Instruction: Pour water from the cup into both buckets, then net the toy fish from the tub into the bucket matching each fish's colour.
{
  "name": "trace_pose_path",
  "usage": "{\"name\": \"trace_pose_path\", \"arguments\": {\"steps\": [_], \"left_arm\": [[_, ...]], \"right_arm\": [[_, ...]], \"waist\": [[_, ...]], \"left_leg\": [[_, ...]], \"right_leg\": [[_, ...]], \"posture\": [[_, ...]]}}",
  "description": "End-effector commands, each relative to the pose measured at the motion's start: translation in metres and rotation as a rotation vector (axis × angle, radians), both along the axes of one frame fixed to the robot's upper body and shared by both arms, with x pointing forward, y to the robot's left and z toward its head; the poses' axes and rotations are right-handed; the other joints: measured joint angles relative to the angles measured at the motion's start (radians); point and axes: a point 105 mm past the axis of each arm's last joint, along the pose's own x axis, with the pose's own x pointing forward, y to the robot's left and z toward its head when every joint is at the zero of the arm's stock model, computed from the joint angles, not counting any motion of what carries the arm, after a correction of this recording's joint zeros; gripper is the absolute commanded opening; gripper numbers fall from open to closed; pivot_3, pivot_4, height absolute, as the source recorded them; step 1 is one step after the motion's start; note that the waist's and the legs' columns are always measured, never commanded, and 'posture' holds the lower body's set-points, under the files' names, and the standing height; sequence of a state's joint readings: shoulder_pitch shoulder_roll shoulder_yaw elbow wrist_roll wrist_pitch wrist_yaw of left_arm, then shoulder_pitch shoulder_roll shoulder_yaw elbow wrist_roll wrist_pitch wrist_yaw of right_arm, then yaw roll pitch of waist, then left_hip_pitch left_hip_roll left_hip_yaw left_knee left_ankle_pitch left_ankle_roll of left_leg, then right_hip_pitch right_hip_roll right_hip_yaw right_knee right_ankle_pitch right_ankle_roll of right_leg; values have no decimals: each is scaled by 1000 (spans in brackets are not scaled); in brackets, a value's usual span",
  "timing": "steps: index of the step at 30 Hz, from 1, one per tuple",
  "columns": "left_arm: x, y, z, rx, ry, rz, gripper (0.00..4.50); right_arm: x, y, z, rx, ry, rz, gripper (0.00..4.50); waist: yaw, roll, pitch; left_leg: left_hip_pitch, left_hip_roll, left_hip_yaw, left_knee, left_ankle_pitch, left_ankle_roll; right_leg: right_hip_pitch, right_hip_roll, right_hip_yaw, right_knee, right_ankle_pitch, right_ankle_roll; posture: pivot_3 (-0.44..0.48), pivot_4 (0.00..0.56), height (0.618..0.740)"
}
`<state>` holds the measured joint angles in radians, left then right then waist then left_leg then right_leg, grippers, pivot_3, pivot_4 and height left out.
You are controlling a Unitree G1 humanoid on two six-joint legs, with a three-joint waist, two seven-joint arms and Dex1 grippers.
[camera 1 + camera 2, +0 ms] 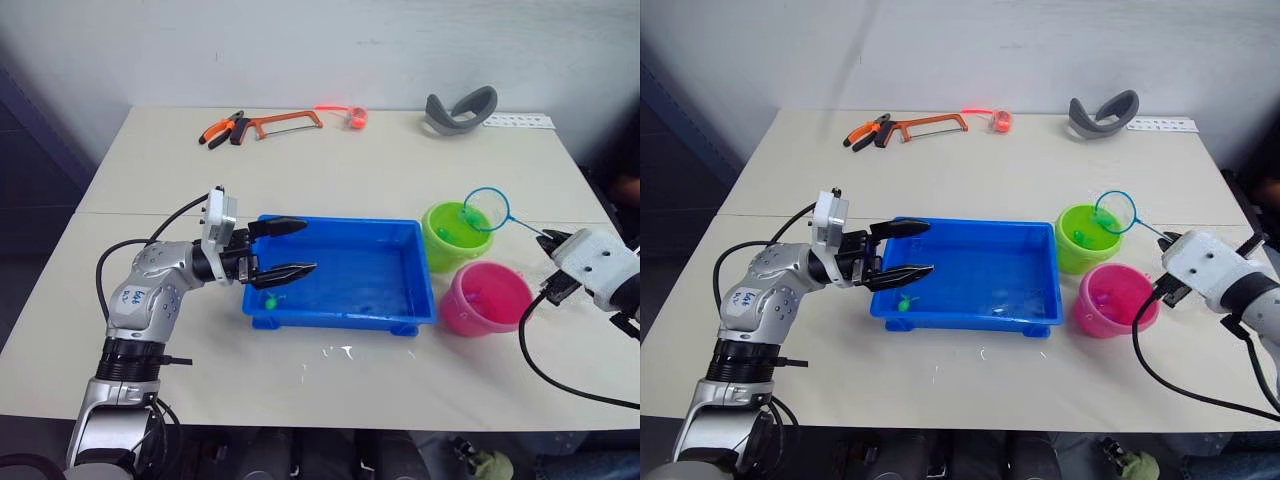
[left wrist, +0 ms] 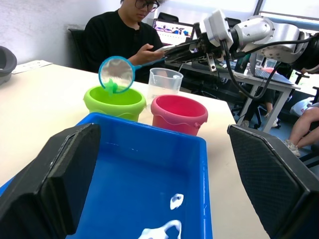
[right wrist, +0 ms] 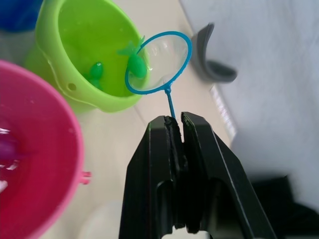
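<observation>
The right gripper (image 3: 174, 124) has its 2 black fingers pressed together on the thin handle of the net (image 3: 158, 63), whose round blue hoop with clear mesh hangs tilted over the far rim of the lime green bucket (image 1: 452, 235). A bright green toy fish (image 3: 136, 64) sits in the mesh; at least 1 more green fish (image 3: 95, 70) lies inside the glossy green pail, which holds water.

The pink bucket (image 1: 486, 297), smooth round plastic of similar size, stands just beside the green one on its near side, and both sit close to the right end of the tub (image 1: 345, 275). The tub is a shallow rectangular bright blue tray with a raised rim and small feet, wet inside. 1 green fish (image 1: 270, 299) lies near its left front corner.

The left gripper (image 1: 280, 248) hovers over the tub's left end with its 2 fingers spread apart, holding nothing; their inner pads (image 2: 75, 169) look finely textured.

The clear plastic cup (image 2: 165, 81), wide-mouthed with faint printed markings I cannot read, stands behind the 2 buckets in the left wrist view.

At the table's far edge lie orange-handled pliers (image 1: 222, 128), an orange-framed hacksaw (image 1: 285, 122), a grey curved headband-like object (image 1: 460, 109) and a white printed strip (image 1: 518, 121), its text too small to read. A label on the left forearm is unreadable. A person in black (image 2: 124, 35) sits beyond the table.
</observation>
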<state>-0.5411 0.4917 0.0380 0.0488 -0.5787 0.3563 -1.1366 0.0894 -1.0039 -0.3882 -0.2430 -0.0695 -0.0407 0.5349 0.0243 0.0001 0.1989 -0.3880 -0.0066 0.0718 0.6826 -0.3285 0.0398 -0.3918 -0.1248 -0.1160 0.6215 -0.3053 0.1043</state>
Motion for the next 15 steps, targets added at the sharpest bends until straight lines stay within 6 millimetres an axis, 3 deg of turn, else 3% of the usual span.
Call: {"name": "trace_pose_path", "arguments": {"steps": [1,5,10,13,15], "left_arm": [[-3,2,6,8,-40,-2,4435],[-3,3,5,9,-39,-2,4435],[-3,9,3,10,-40,14,4435],[-3,12,1,11,-41,23,4435],[-3,15,1,11,-45,35,4435]], "right_arm": [[-3,5,15,-156,-118,62,0],[-7,13,14,-411,-168,169,0],[-10,10,17,-594,-230,227,0],[-9,8,19,-609,-253,233,0],[-7,10,32,-421,-296,204,0]], "waist": [[0,0,0],[-1,0,0],[-1,0,0],[-2,0,0],[-2,0,0]], "left_leg": [[0,0,0,0,0,0],[0,0,0,0,0,0],[1,1,0,0,1,-1],[1,1,0,0,1,-1],[1,1,-1,0,1,-1]], "right_leg": [[0,0,0,0,0,0],[0,0,1,0,0,0],[0,1,3,0,0,0],[1,1,4,0,0,0],[1,1,4,0,0,0]], "posture": [[0,150,740],[0,150,740],[0,150,740],[0,150,740],[0,150,740]]}}
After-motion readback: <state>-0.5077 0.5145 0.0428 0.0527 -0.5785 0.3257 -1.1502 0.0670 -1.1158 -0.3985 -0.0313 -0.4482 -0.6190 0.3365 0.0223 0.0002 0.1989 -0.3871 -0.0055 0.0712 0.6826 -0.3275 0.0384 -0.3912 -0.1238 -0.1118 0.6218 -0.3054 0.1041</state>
